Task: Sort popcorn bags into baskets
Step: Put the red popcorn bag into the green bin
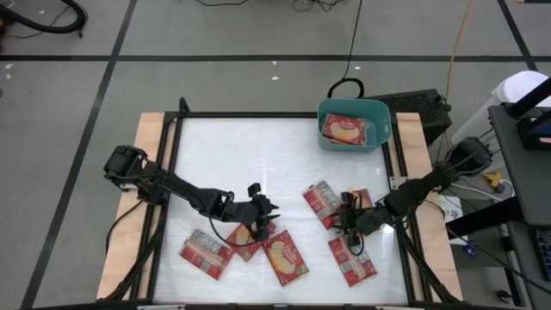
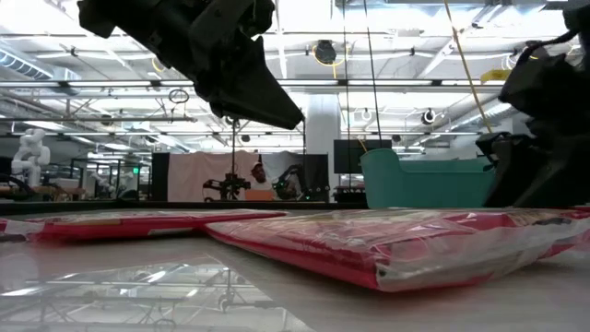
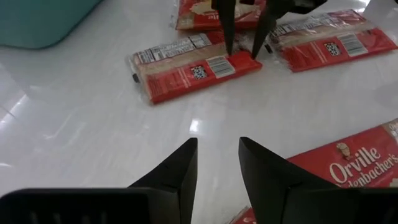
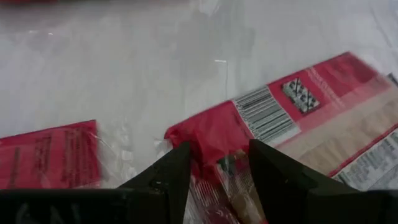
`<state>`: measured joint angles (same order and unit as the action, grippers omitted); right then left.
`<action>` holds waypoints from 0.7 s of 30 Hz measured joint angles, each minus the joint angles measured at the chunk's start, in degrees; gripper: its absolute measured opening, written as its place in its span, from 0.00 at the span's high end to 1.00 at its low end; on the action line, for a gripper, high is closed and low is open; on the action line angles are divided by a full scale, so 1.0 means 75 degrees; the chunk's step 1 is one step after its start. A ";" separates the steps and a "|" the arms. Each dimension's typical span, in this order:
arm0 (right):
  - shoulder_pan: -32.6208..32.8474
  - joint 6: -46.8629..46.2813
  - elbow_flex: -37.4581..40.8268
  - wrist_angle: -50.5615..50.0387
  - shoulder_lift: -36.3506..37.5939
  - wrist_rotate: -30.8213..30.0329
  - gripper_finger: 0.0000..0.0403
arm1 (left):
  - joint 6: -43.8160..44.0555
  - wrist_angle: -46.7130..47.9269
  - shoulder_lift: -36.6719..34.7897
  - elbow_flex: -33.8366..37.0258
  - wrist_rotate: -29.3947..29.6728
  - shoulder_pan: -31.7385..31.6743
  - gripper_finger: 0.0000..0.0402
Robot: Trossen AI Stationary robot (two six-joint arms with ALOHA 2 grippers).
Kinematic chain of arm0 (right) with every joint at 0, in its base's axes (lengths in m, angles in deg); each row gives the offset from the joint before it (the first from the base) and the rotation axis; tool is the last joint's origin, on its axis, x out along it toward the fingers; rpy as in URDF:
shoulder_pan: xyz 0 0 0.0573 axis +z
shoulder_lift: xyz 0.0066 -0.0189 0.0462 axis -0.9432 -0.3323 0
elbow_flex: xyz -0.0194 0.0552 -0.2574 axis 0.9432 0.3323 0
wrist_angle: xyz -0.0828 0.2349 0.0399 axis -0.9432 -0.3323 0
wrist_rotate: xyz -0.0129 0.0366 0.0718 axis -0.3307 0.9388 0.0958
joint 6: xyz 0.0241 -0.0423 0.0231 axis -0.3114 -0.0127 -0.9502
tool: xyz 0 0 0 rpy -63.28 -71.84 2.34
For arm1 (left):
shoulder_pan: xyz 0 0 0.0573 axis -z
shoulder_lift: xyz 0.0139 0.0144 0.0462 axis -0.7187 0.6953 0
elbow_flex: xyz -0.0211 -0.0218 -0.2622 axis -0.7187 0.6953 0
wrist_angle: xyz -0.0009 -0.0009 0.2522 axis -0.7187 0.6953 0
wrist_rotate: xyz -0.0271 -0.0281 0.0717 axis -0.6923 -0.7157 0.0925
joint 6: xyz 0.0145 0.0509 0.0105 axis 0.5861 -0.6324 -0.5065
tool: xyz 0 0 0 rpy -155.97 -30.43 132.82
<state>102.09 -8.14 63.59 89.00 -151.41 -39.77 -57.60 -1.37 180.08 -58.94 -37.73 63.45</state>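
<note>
My right gripper (image 4: 214, 163) is low over the end of a popcorn bag (image 1: 324, 202) at centre-right of the table (image 1: 224, 155), jaws narrow and straddling its red edge, not yet clamped. Left gripper (image 1: 269, 209) hovers lower-centre, jaws narrowly apart and empty, bags just below. Basket (image 1: 379, 110) upper right holds at least two bags.

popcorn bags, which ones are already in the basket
The bags lying inside the teal basket at the table's far right corner; every other bag lies flat on the white tabletop.
</note>
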 joint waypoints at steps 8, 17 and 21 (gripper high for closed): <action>-0.0144 -0.0051 -0.0015 0.0237 -0.0402 -0.0050 0.77 | -0.0450 -0.0233 0.0000 0.0000 0.0003 -0.0289 0.70; -0.0493 0.0408 0.0005 0.0633 -0.0351 0.0441 0.98 | -0.0583 -0.0414 0.0000 0.0000 0.0003 -0.0596 0.70; -0.0664 0.0878 0.0010 0.1187 -0.0053 0.0768 0.99 | -0.0679 -0.0680 0.0000 0.0000 0.0000 -0.0633 0.70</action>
<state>97.11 -1.56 63.67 97.90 -151.81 -34.01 -62.69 -6.47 180.08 -58.94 -37.73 58.71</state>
